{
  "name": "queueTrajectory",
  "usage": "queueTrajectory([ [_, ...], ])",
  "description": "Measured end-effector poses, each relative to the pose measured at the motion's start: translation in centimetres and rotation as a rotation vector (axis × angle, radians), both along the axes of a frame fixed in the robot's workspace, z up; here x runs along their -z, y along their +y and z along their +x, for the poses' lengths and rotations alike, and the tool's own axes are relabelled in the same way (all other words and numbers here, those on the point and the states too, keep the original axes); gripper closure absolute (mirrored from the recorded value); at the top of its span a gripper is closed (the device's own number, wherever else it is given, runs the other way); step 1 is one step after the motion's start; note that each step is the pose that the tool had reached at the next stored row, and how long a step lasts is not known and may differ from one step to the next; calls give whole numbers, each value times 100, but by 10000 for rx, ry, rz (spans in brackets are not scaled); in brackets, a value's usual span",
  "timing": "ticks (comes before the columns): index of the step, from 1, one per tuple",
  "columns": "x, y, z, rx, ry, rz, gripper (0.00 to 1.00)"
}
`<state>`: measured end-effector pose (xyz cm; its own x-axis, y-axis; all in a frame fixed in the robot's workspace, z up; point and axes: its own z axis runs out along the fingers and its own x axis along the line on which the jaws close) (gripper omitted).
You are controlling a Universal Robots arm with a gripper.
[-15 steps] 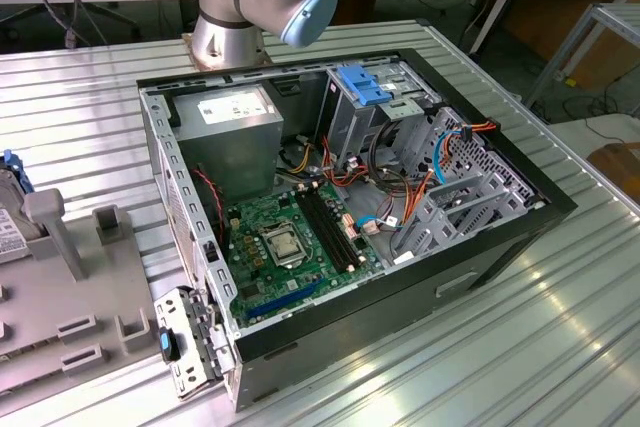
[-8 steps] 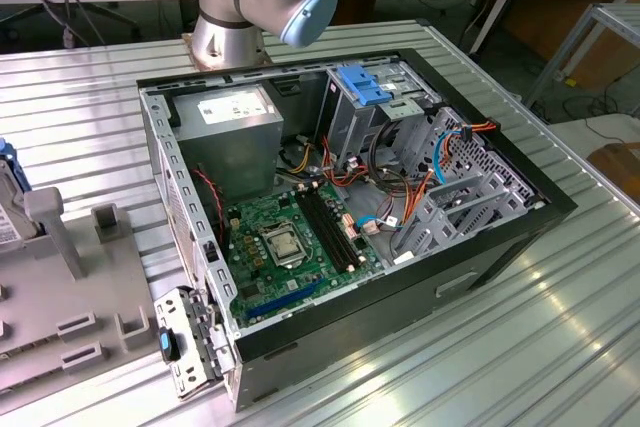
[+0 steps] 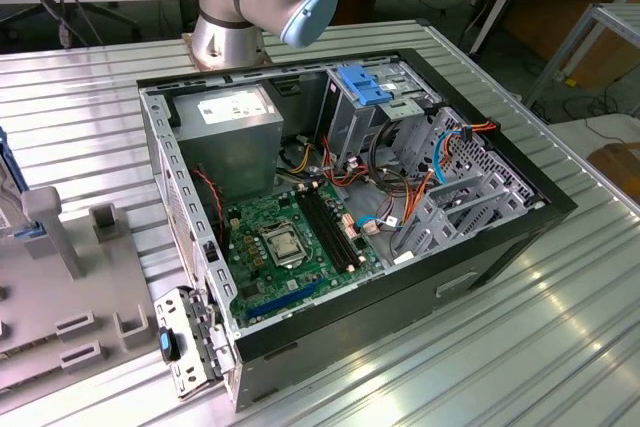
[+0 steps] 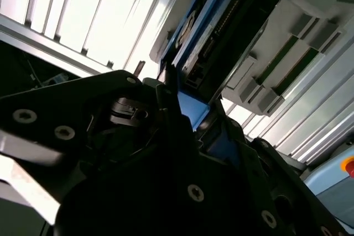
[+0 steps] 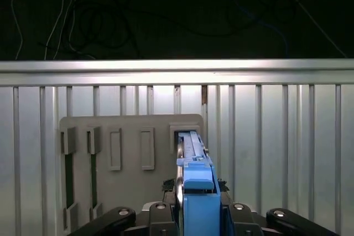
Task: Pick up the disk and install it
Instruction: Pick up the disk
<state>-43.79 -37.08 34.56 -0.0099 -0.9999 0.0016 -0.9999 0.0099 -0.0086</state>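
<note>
i see the gripper (image 5: 194, 184) pinched narrow on the blue-railed disk (image 5: 192, 146), which stands on edge in an end slot of the grey slotted holder (image 5: 130, 128) on the ribbed metal table (image 5: 276, 136), at the exterior view's far left, well apart from the open computer case (image 3: 470, 267).

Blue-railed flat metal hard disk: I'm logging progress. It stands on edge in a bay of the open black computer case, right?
Not quite. The blue-railed flat metal hard disk stands on edge in a slot of the grey plastic holder plate, not in a bay of the open black computer case. The first wrist view shows it.
</note>
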Motion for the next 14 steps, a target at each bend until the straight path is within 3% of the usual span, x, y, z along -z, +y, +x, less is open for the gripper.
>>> queueTrajectory([
  [5,-204,0,0,0,1,-54,63],
  [10,-304,0,0,0,1,-114,63],
  [14,-429,0,0,1,1,-126,63],
])
